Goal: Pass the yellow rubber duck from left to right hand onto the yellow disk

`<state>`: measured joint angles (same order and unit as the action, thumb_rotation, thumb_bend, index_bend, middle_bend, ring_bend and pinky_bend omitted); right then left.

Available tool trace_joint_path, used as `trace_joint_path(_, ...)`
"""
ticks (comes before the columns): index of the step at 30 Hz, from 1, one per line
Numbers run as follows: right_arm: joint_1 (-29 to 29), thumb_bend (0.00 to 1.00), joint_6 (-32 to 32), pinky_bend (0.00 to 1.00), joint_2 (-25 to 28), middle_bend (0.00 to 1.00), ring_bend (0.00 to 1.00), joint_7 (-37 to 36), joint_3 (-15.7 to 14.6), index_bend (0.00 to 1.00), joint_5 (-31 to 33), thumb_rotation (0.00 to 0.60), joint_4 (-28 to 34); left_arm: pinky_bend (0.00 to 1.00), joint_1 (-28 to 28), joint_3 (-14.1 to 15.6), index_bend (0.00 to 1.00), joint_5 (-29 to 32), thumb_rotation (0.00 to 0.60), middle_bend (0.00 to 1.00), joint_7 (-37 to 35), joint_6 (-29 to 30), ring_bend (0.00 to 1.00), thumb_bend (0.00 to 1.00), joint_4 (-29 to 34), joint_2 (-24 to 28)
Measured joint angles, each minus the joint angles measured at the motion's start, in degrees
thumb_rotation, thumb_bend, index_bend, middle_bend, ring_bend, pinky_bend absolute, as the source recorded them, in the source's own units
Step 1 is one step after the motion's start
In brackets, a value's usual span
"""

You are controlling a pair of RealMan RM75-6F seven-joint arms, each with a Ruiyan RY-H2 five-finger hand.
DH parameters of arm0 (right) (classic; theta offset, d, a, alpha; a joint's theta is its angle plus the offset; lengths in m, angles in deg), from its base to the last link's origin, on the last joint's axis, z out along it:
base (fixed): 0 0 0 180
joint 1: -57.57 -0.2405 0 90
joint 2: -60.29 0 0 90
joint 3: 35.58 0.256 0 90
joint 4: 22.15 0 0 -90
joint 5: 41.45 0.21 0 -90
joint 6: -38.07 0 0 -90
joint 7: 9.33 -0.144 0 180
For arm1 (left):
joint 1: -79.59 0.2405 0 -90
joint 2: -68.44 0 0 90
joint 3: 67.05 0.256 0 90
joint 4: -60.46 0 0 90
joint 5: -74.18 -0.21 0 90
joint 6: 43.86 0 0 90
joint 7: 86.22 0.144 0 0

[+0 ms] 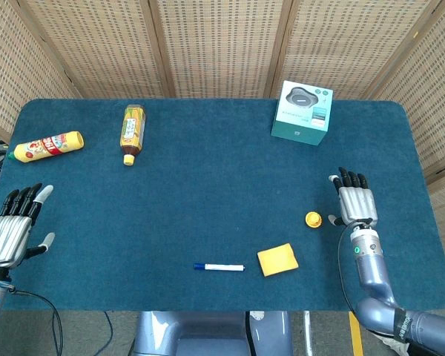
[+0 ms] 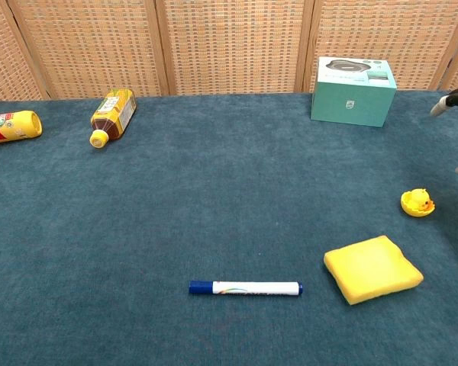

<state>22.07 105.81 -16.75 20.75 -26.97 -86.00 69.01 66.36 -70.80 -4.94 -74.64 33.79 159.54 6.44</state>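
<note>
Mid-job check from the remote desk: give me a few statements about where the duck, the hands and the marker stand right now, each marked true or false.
1. The right hand holds the yellow rubber duck. False: the duck sits on the table, apart from the hand's fingers.
2. The left hand holds nothing, fingers apart. True.
3. The marker lies left of the yellow sponge in the chest view. True.
4. The duck rests on top of the yellow sponge. False: it sits on the cloth beyond the sponge, not touching it.
5. The teal box stands near the table's far edge. True.
</note>
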Motion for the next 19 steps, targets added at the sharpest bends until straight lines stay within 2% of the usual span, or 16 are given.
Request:
trace_joint_path(6, 6.5, 0.06, 5.0, 0.00, 1.9, 0.00, 0.00, -11.7, -3.7, 0.00, -13.4, 0.600, 0.6, 0.00, 0.8, 0.3, 0.00, -0.1, 0.600, 0.00, 1.0, 1.1, 0.00, 0.28, -1.1, -1.2)
trace_joint_path(11, 12.9, 0.02, 11.6, 0.00, 2.7, 0.00, 0.00, -19.2, -7.2, 0.00, -23.2, 0.600, -0.9, 0.00, 1.9, 1.0, 0.00, -0.2, 0.600, 0.00, 0.8, 1.9, 0.00, 0.27, -2.1, -1.8)
trace_joint_path(19, 19.5, 0.01, 19.7, 0.00, 3.1, 0.00, 0.00, -24.2, -9.6, 0.00, -30.4, 0.600, -3.1, 0.00, 4.4, 1.8, 0.00, -0.4, 0.600, 0.00, -0.9, 4.6, 0.00, 0.26, -4.2, -2.5)
